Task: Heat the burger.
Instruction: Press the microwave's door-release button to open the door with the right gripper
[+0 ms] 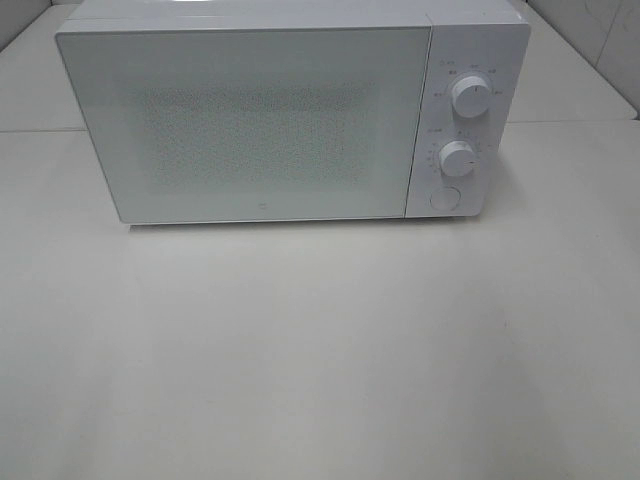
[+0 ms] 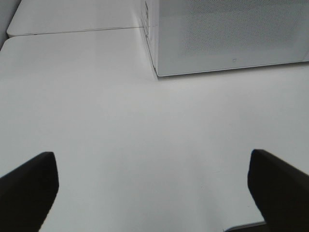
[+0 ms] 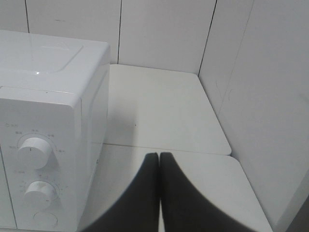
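Observation:
The burger is out of view in every frame. A white microwave (image 1: 270, 110) stands at the back of the table with its door closed; its two knobs (image 1: 470, 95) and round button sit on the right panel. My left gripper (image 2: 154, 188) is open over bare tabletop, a little in front of the microwave's left front corner (image 2: 155, 72). My right gripper (image 3: 159, 159) is shut with its two fingers pressed together and nothing between them, raised to the right of the microwave's control panel (image 3: 36, 179). Neither gripper appears in the high view.
The white table (image 1: 320, 350) spreads in front of the microwave. White tiled walls (image 3: 260, 96) close off the back and the right side, near my right gripper. A seam runs across the tabletop beside the microwave.

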Tool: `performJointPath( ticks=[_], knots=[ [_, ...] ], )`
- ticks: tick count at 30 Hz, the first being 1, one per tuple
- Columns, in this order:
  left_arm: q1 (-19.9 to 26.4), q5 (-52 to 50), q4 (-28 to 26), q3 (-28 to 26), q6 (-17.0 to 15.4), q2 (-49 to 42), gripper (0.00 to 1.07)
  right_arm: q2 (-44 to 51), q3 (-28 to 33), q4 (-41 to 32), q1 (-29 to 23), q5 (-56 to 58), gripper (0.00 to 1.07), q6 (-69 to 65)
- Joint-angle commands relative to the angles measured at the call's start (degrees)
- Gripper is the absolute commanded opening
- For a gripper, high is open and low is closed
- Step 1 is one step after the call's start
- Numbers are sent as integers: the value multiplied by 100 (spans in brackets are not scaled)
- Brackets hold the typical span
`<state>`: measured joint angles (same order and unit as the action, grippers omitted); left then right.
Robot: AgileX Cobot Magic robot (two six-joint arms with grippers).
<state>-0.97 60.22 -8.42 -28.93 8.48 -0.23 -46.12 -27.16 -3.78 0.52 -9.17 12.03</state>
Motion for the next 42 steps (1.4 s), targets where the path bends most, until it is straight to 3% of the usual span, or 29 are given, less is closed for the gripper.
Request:
performJointPath(
  ticks=[1, 4, 10, 22, 33, 42],
  knots=[
    [-23, -69, -34, 11, -34, -97, 102, -550, 252, 97, 11, -1197, 0, 23],
    [-23, -69, -34, 11, -34, -97, 102, -682, 355, 97, 11, -1507, 0, -6],
    [-23, -69, -34, 11, -34, -97, 102, -1524, 1140, 103, 11, -3237, 0, -487],
    [-23, -69, -34, 11, -34, -97, 102, -2361, 1324, 733, 11, -4028, 0, -1049],
    [-23, -69, -34, 11, -34, -97, 102, -3942, 1971, 802, 11, -6578, 0, -1570],
    [-23, -69, -34, 11, -34, -97, 102, -4584, 1954, 1037, 11, -6778, 0, -1902]
  ],
)
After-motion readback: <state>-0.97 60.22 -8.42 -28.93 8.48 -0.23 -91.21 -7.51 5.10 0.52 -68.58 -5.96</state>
